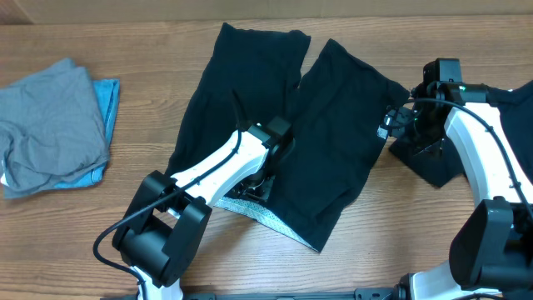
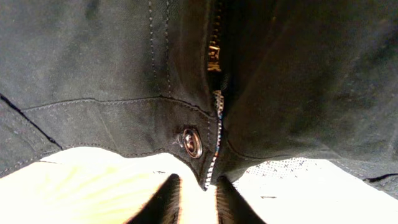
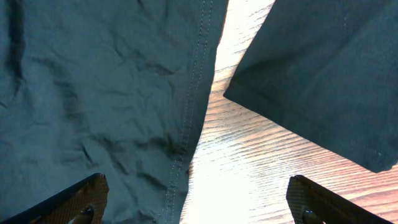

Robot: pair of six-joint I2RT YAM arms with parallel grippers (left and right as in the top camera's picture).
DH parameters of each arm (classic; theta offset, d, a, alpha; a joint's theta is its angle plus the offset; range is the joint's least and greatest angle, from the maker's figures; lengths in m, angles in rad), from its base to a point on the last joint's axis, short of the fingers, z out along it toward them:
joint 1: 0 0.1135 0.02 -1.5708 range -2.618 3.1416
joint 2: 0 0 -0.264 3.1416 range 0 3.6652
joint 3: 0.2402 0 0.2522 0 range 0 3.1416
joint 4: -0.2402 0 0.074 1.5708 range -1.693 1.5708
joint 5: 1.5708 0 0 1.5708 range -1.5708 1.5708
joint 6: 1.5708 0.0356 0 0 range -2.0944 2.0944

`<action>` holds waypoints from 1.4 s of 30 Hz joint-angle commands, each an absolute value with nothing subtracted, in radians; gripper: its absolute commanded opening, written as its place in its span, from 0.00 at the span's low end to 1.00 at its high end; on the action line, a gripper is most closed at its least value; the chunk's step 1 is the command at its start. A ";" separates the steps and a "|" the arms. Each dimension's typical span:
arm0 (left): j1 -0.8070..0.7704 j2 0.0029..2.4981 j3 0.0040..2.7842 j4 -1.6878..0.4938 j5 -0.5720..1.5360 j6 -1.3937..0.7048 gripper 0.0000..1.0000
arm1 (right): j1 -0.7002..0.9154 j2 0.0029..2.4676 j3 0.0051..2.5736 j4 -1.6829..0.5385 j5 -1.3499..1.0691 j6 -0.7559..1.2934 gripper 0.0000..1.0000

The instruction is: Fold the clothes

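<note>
Black pants [image 1: 333, 142], waistband at near side, legs pointing to far side

- Black two-legged fabric pants [image 1: 308, 142]: spread flat at table centre. Legs point toward 12 o'clock, splayed in a V. Waistband lies toward 6 o'clock. Zip [image 2: 216, 74] is open and the metal snap button [image 2: 191, 142] unfastened.
- Grey fabric garment [image 1: 50, 125]: neatly folded at 9 o'clock, lying on a light-blue fabric piece [image 1: 107, 100].
- Second black fabric garment [image 1: 516, 96]: at 3 o'clock, cut off by the frame edge.

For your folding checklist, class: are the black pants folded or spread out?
Spread: overhead, the black pants lie opened out, both legs apart in a V, neither doubled over.
</note>
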State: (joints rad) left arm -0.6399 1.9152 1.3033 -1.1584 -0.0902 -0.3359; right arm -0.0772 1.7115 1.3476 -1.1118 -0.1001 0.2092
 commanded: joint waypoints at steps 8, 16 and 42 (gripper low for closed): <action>-0.642 1.902 1.291 -1.143 -0.104 -0.310 0.09 | -0.076 1.717 1.343 -1.108 -0.103 0.214 0.96; -0.642 1.902 1.291 -1.142 -0.104 -0.310 0.04 | -0.076 1.717 1.343 -1.108 -0.103 0.214 0.96; -0.642 1.811 1.341 -1.263 -0.084 -0.315 0.04 | -0.076 1.717 1.343 -1.110 -0.103 0.214 0.96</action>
